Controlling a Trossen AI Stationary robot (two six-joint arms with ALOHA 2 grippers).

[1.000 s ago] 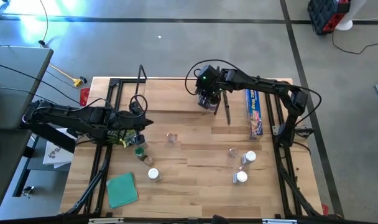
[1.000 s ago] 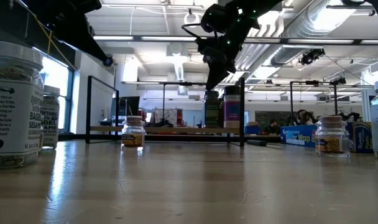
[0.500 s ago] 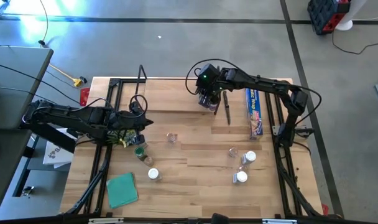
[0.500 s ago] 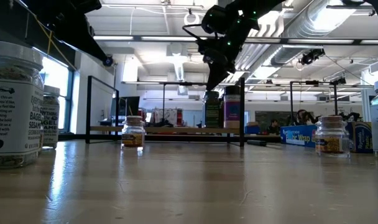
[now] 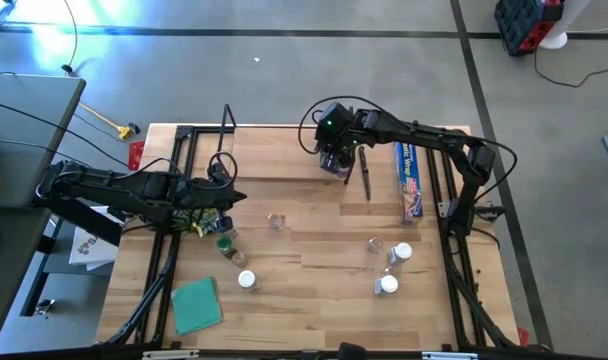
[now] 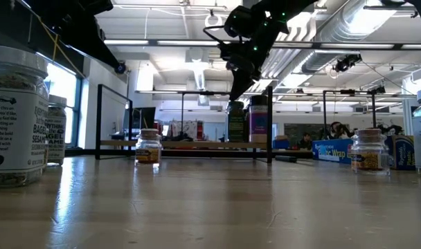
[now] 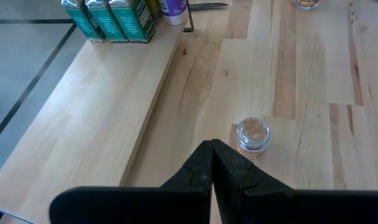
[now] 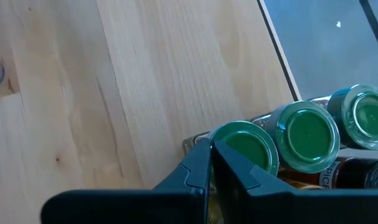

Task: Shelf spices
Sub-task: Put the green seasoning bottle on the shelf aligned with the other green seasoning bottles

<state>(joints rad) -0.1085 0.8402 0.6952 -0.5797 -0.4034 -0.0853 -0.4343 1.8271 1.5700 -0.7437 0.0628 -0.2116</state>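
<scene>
Overhead, the right pincer [image 5: 336,160] hangs over the shelf [image 5: 284,160], a light-wood board at the far side of the table [image 5: 314,300], above a cluster of spice jars [image 5: 342,168] near the shelf's right end. The left pincer [image 5: 234,197] sits well apart, over the table's left side, just short of the shelf's near edge. Loose jars stand on the table: a clear-lidded jar [image 5: 276,221] in the middle, two near the left arm, three on the right. A blue wrap box [image 5: 408,180] lies at the right and a green cloth [image 5: 196,305] at the near left.

From table height, the right pincer [image 6: 236,95] points down just above tall jars on the shelf [image 6: 196,144], its tips together and holding nothing. A small jar [image 6: 149,146] stands before the shelf; a large labelled jar [image 6: 15,114] fills the near left.

On the left wrist view, the left pincer [image 7: 211,149] is closed and empty, with the clear-lidded jar [image 7: 253,133] just beyond its tips on the table.

On the right wrist view, the right pincer [image 8: 211,148] is pressed together directly over a green-lidded jar [image 8: 248,146]; two more green lids stand in a row beside it.
</scene>
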